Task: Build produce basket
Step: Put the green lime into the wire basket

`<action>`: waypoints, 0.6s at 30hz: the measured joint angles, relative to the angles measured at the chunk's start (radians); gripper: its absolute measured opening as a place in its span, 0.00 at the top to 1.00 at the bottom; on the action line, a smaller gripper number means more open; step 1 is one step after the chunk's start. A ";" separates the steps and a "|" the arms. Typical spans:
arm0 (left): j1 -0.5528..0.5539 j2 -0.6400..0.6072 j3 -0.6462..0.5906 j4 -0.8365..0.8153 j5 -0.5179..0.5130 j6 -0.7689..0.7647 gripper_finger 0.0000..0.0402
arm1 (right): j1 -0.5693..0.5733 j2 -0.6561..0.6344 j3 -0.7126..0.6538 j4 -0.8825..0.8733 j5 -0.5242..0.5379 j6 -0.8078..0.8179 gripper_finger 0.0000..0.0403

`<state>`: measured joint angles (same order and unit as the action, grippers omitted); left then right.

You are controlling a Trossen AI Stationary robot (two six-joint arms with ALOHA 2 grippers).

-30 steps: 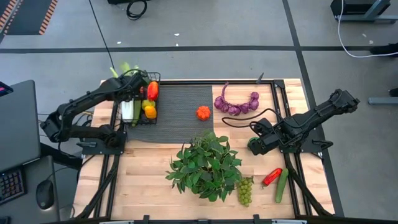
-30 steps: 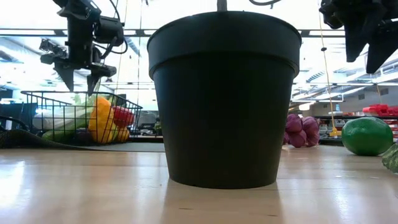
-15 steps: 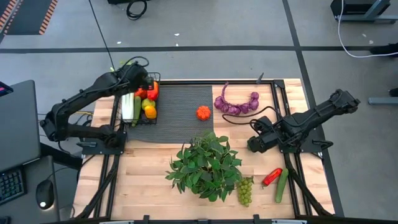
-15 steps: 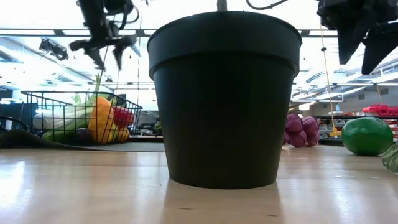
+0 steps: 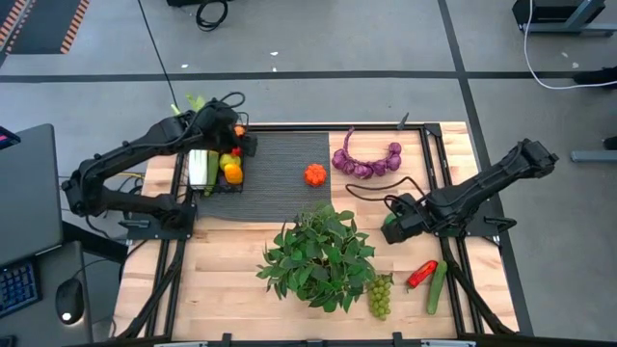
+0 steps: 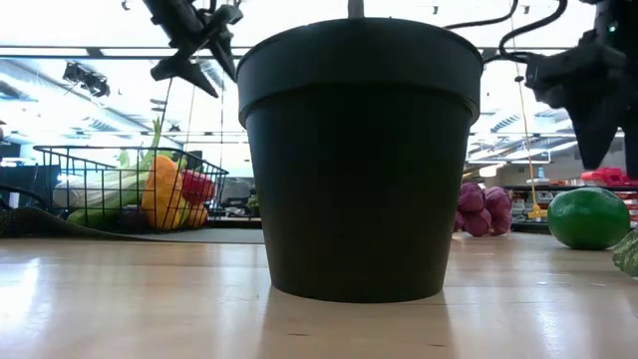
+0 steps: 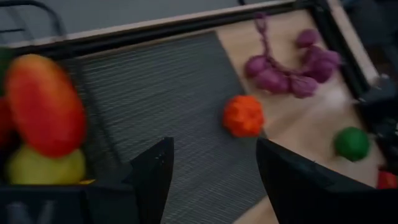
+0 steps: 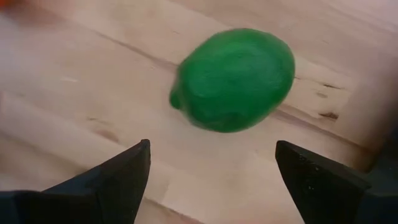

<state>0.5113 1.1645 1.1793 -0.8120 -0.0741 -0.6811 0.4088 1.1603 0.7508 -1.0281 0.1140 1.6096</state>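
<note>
Black wire basket [image 5: 216, 159]: on ribbed mat's [image 5: 280, 159] left edge, holding peppers, celery. Left gripper [image 5: 235, 135]: above basket, fingers parted, empty. Right gripper [image 5: 393, 214]: spread wide over lime [image 8: 233, 79], not touching. Potted leafy plant [image 5: 319, 254]: centre table, between arms. Loose: orange [image 5: 315, 174], purple bulb string [image 5: 366, 161], grapes [image 5: 381, 295], red pepper [image 5: 420, 275], cucumber [image 5: 438, 287].

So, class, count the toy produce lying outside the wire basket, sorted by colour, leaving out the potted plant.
Orange: 1, the orange fruit
Purple: 1, the bulb string
Green: 3, lime, grapes, cucumber
Red: 1, pepper
Total: 6
</note>
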 joint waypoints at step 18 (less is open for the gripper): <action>-0.231 0.000 0.000 0.220 -0.004 -0.236 0.42 | -0.055 0.000 -0.174 0.143 0.106 0.023 0.02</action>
<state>0.2799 1.1648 1.1793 -0.5917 -0.0784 -0.9175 0.3541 1.1599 0.5771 -0.8850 0.2196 1.6328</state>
